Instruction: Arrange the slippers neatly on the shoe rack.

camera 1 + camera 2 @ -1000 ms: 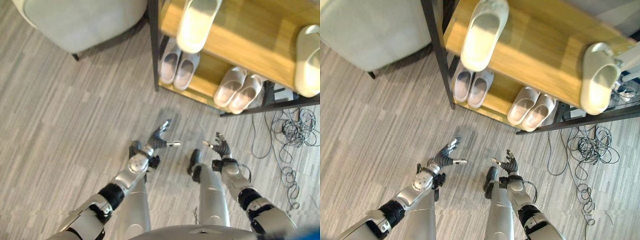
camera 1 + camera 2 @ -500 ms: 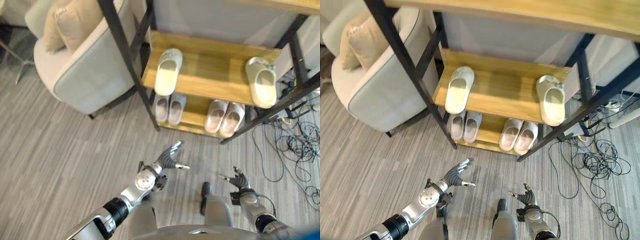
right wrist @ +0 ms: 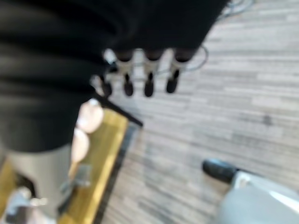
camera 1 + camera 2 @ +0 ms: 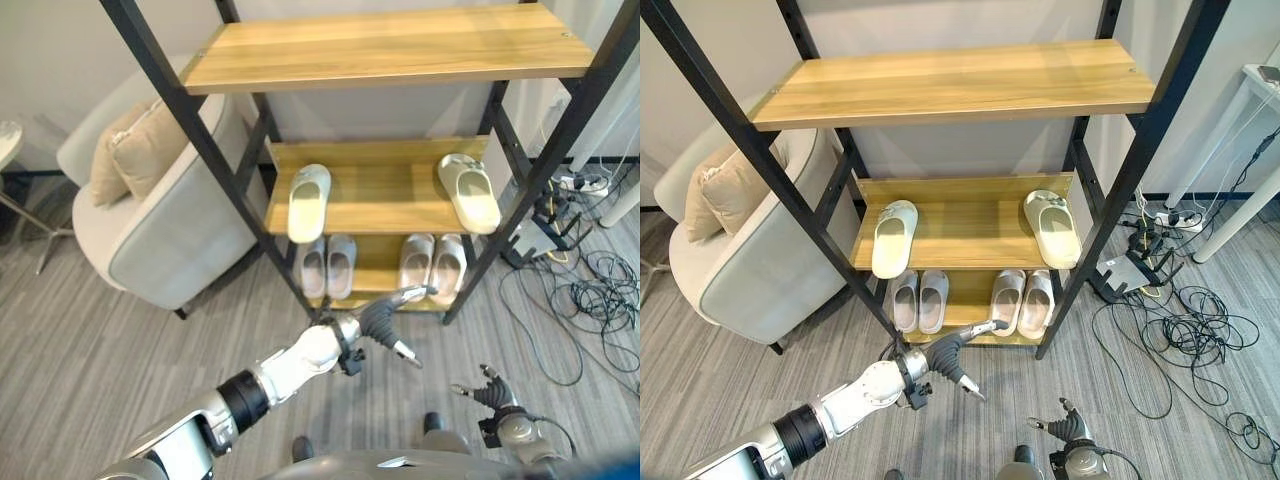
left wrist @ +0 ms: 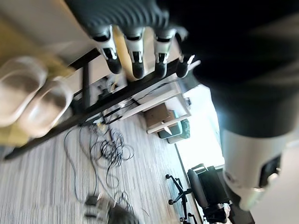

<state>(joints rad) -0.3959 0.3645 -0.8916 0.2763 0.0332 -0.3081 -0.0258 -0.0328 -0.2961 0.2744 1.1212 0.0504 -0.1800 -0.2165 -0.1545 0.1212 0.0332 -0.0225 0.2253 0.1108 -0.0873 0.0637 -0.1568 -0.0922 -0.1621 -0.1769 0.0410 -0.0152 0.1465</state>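
A wooden shoe rack with black posts stands ahead. On its middle shelf lie two cream slippers far apart: one at the left front edge, one at the right. The bottom shelf holds two pale pink pairs, one pair on the left and one pair on the right. My left hand is raised in front of the bottom shelf, fingers spread, holding nothing. My right hand hangs low over the floor at the lower right, fingers relaxed and empty.
A grey armchair with beige cushions stands left of the rack. Tangled cables and a power strip lie on the floor to the right. A white table leg rises at the far right.
The camera has tilted up, bringing the whole rack into view. My left hand has risen and reached forward toward the bottom shelf. My right hand stays low.
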